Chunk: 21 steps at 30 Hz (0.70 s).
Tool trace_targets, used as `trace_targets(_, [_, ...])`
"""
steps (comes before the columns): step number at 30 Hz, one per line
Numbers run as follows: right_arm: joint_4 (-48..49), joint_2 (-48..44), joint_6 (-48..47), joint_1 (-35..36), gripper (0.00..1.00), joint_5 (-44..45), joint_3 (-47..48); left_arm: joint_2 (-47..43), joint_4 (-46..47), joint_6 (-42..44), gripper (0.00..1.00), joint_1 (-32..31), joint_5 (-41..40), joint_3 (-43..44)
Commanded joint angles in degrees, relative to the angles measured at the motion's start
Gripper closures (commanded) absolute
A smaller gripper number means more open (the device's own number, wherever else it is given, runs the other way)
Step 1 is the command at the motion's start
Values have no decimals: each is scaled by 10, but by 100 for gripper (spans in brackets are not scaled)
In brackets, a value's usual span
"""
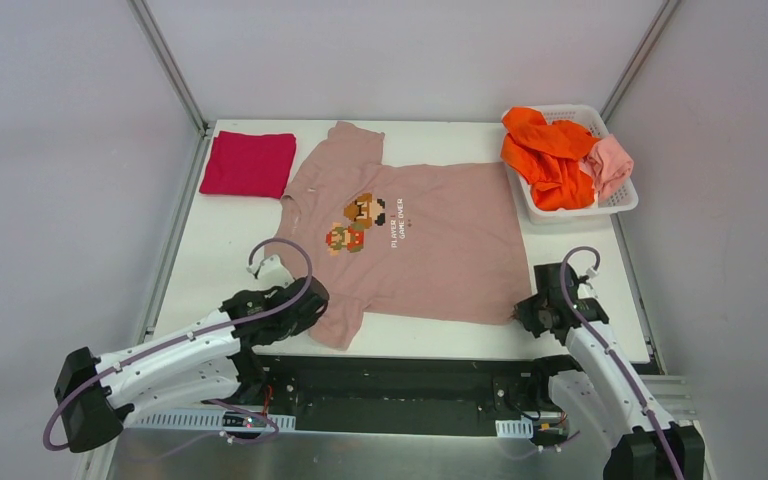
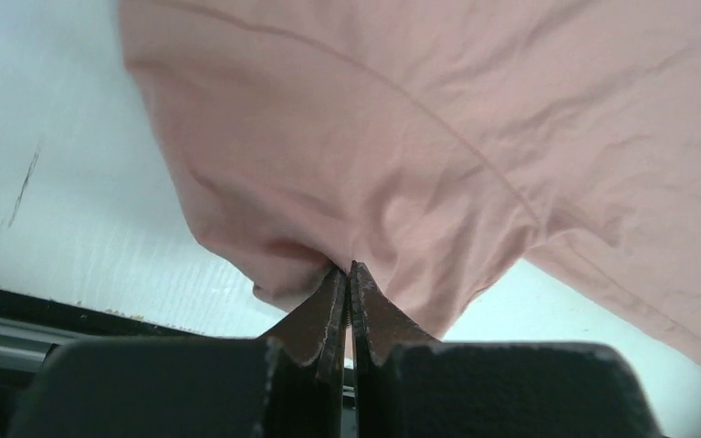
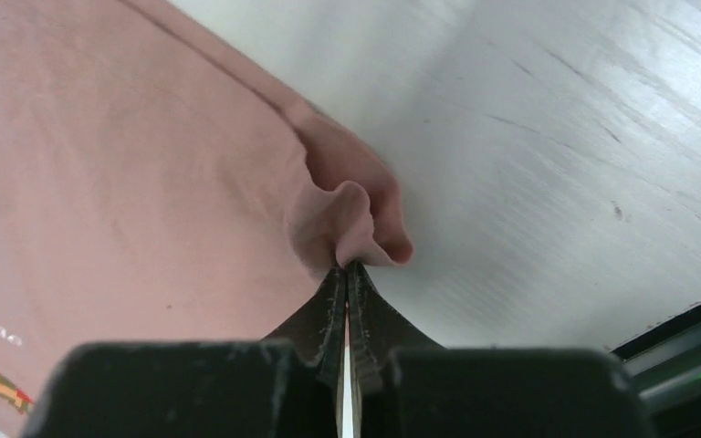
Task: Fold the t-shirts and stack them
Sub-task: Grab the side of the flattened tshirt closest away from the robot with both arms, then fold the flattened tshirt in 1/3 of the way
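Note:
The dusty-pink t-shirt (image 1: pixel 430 240) with the pixel game print lies spread flat across the middle of the table. My left gripper (image 1: pixel 312 300) is shut on its near sleeve, where the cloth (image 2: pixel 347 182) bunches at the fingertips. My right gripper (image 1: pixel 520 312) is shut on the near hem corner (image 3: pixel 351 214), which is puckered at the tips. A crimson t-shirt (image 1: pixel 248 163) lies folded at the far left. An orange t-shirt (image 1: pixel 545 155) and a salmon-pink one (image 1: pixel 610 163) are heaped in the basket.
The white lattice basket (image 1: pixel 620 203) stands at the far right corner. The table's white top (image 1: pixel 210 260) shows left of the pink shirt and along the near edge, where a black rail (image 1: pixel 410 375) runs between the arm bases.

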Motion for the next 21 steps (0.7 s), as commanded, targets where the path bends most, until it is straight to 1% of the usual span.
trace_targets(1, [18, -3, -50, 1, 100, -11, 58, 29, 34, 75, 100, 3, -65, 74])
trace_targets(5, [46, 21, -72, 1, 100, -23, 95, 78, 58, 143, 100, 40, -54, 125])
trace_targets(9, [85, 61, -90, 1, 100, -28, 128, 118, 75, 203, 100, 106, -36, 170])
trace_targets(12, [103, 89, -106, 1, 100, -16, 157, 137, 113, 244, 100, 144, -10, 186])
trace_targets(17, [136, 125, -124, 1, 100, 16, 197, 182, 140, 290, 100, 183, 7, 227])
trace_targets(21, [163, 158, -137, 1, 100, 20, 219, 219, 158, 319, 100, 216, 19, 257])
